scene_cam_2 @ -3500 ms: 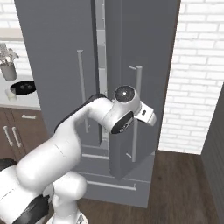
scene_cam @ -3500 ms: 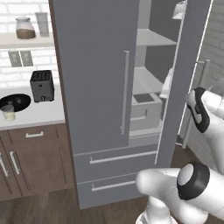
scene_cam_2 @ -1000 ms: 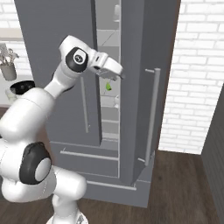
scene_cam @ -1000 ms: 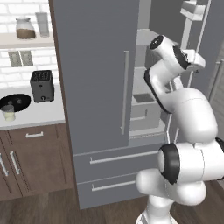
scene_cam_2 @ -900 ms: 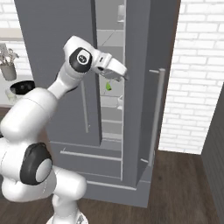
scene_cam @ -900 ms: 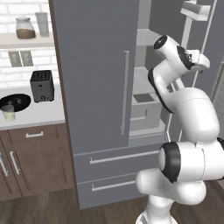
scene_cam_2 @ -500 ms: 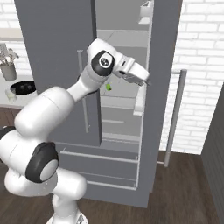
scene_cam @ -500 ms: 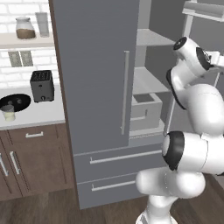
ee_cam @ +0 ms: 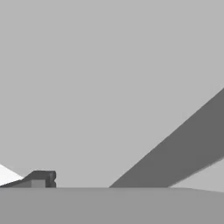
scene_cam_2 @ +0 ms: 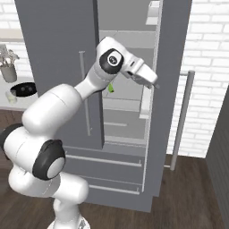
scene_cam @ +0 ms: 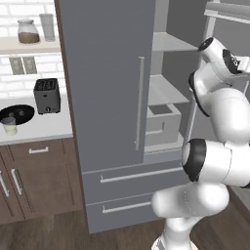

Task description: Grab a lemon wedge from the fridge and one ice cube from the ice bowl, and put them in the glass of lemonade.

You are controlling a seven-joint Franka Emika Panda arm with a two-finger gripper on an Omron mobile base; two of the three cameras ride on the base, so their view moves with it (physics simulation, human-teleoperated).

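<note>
The grey fridge (scene_cam_2: 58, 40) has its left door shut and its right door (scene_cam_2: 172, 62) swung wide. A tiny yellow-green lemon wedge (scene_cam_2: 110, 88) sits on a shelf inside, partly behind my forearm. My gripper (scene_cam_2: 152, 83) is against the inner side of the open door, to the right of the wedge, open with nothing held. One dark fingertip (ee_cam: 41, 178) shows against flat grey in the hand view. The black ice bowl (scene_cam: 17, 113) and the small glass of lemonade (scene_cam: 9, 126) stand on the counter far to the left.
A black toaster (scene_cam: 46, 95) stands beside the ice bowl. Inside the fridge (scene_cam: 107, 73) are grey shelves and a box drawer (scene_cam: 163, 124). The open door's long handle (scene_cam_2: 181, 116) juts right, toward the white brick wall. Two fridge drawers lie below.
My arm has swung to the right and the fridge's right door has gone from part open to wide open. The gripper has stayed open.
</note>
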